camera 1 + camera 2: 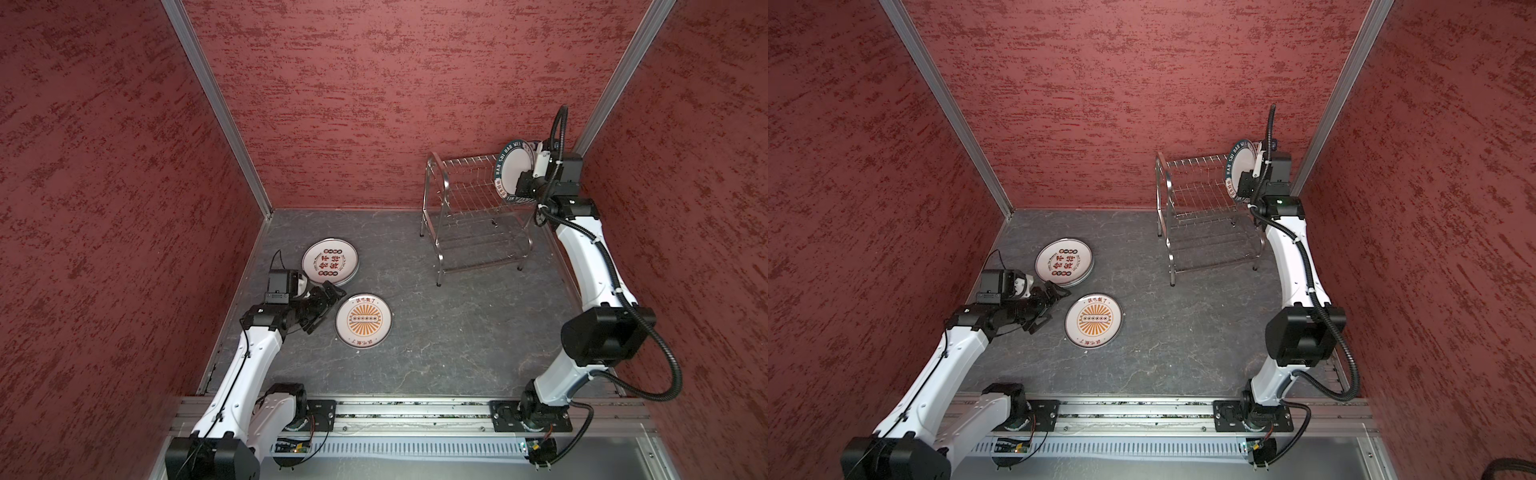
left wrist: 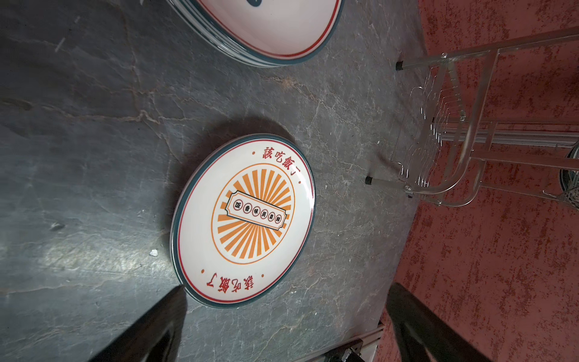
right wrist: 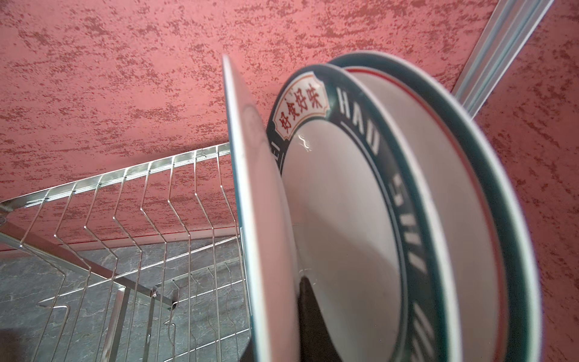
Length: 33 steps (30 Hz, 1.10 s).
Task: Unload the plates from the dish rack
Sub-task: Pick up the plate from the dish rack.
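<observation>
Behind the gripped plate [image 3: 261, 225], two close-set plates [image 3: 341, 203].

The dish rack [image 1: 469, 189] is bright polished steel wire, mirror-shiny. The plates [image 2: 244, 219] look like white glazed ceramic, glossy and catching the light. The counter [image 1: 436, 332] is dark grey, matt, veined like slate. The walls [image 1: 374, 83] are rough, mottled red.

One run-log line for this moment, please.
right jaws: shut on front round white teal-rimmed plate in steel wire dish rack | left jaws: open, empty
</observation>
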### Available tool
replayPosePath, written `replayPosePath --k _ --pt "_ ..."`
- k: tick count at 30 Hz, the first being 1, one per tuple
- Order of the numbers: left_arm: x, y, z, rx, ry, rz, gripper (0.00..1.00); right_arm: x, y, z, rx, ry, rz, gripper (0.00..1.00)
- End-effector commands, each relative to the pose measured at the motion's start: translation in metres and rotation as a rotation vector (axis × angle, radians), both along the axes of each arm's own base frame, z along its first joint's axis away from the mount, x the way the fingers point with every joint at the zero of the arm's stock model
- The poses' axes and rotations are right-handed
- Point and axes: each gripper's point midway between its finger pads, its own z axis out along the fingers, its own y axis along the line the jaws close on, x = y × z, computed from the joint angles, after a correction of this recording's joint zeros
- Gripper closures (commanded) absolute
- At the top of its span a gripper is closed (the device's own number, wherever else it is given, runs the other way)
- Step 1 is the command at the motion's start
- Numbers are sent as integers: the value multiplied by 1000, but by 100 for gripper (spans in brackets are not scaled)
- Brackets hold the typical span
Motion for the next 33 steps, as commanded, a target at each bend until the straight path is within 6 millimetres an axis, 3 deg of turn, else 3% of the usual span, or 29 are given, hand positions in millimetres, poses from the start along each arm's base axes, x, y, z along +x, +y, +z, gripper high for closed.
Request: replayPosePath --k 1,13,23,24,27,33 --pt "4 10 6 41 -58 42 0 -16 10 65 -7 -165 44 98" --pt "3 8 13 51 -77 8 1 -39 11 108 -13 -275 44 100" --pt "2 -5 14 9 -73 -66 1 -82 8 146 -13 -388 26 100" --pt "2 -5 15 10 -77 -68 0 -98 8 159 -13 -422 22 100" --pt "2 -9 19 15 -95 -94 0 -122 7 170 -3 -449 13 100" --pt "10 -17 30 24 -143 -129 1 -186 4 174 45 -477 -19 100"
